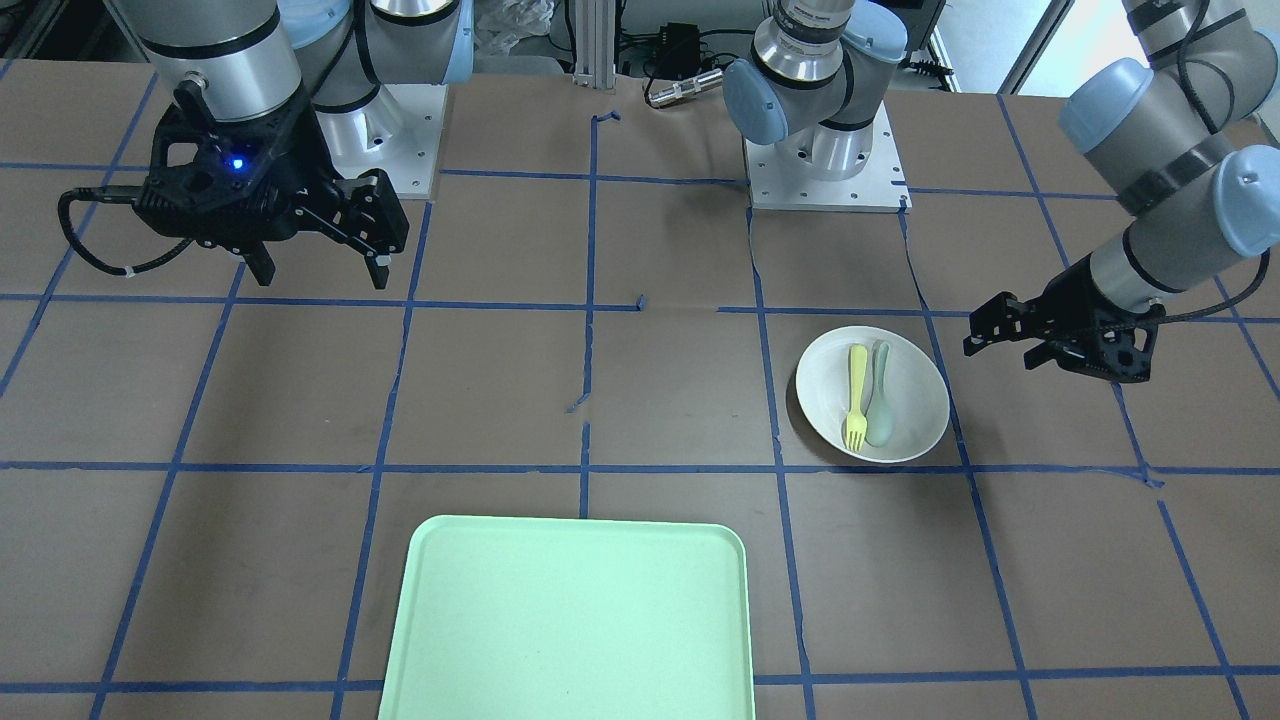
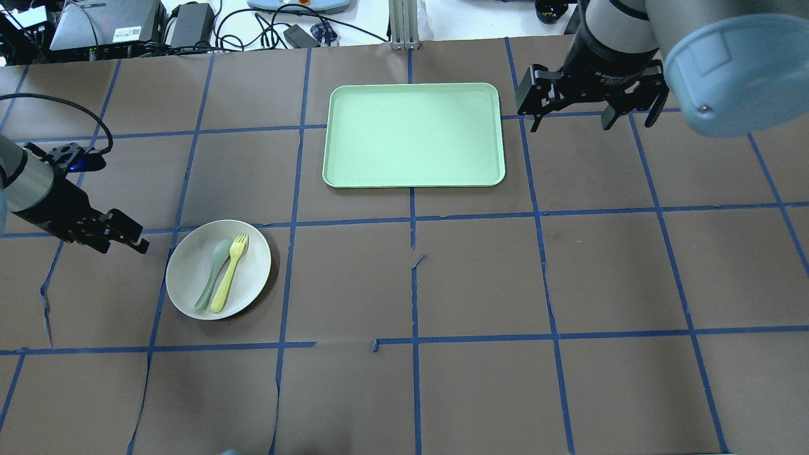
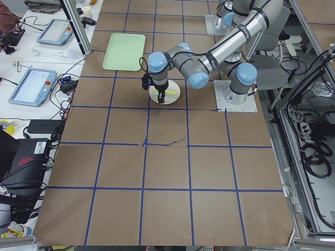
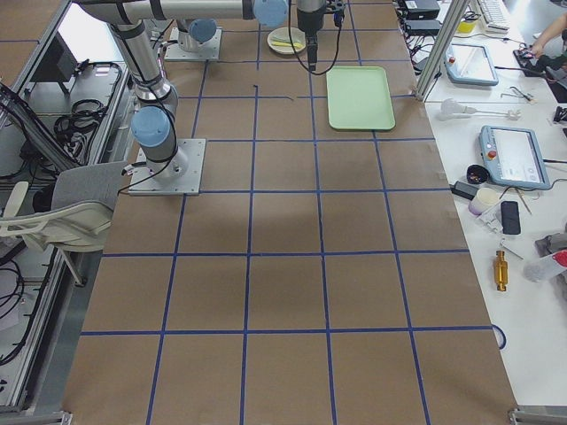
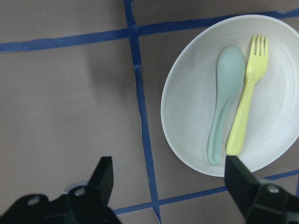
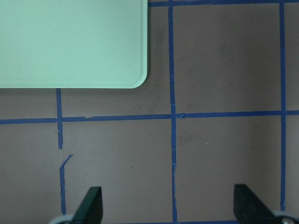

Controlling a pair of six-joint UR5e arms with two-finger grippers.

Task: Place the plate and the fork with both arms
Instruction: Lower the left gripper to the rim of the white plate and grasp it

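Observation:
The round off-white plate (image 2: 189,278) lies on the brown table, on my left side. The pale-yellow fork (image 2: 230,272) lies in it, next to a grey-green spoon (image 2: 212,275). My left gripper (image 2: 124,246) is open and empty, well above the table beside the plate's outer rim and apart from it. Its wrist view shows the plate (image 5: 187,107), the fork (image 5: 247,102) and the spoon (image 5: 226,93) ahead of the open fingers. My right gripper (image 2: 572,123) is open and empty. It hangs above the table just right of the mint-green tray (image 2: 414,134). The front view also shows the plate (image 1: 915,400) and the fork (image 1: 856,395).
The tray (image 1: 570,620) lies at the far middle of the table with nothing in it; its corner shows in the right wrist view (image 6: 70,42). Blue tape lines grid the brown table cover. Cables and devices lie beyond the far edge.

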